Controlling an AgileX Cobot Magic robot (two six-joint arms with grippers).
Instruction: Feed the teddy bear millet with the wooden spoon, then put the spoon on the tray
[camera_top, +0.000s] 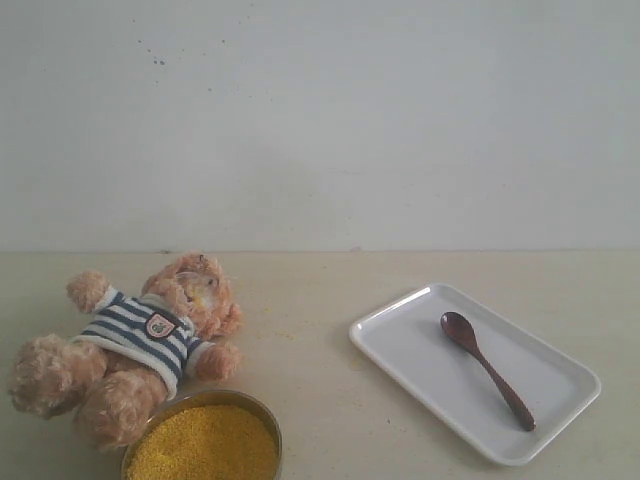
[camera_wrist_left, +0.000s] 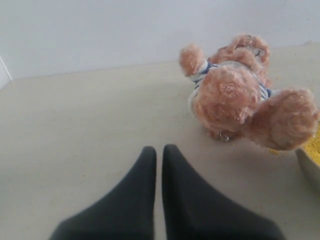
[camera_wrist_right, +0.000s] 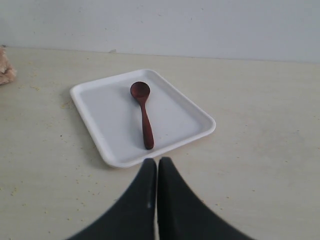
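The teddy bear (camera_top: 135, 345) lies on its back at the left of the table, striped shirt up, also seen as the teddy bear (camera_wrist_left: 240, 92) from its feet. Yellow millet (camera_top: 205, 445) fills a round metal bowl (camera_top: 262, 410) just in front of it. The wooden spoon (camera_top: 485, 367) lies on the white tray (camera_top: 400, 340) at the right; in the right wrist view the spoon (camera_wrist_right: 143, 112) rests lengthwise on the tray (camera_wrist_right: 175, 117). My left gripper (camera_wrist_left: 159, 150) is shut and empty, short of the bear. My right gripper (camera_wrist_right: 157, 162) is shut and empty, high above the table, well short of the tray. Neither gripper shows in the exterior view.
Scattered millet grains dot the beige table (camera_top: 310, 330). A pale wall (camera_top: 320, 120) rises behind the table's back edge. The bowl's rim (camera_wrist_left: 309, 167) with millet shows at the edge of the left wrist view.
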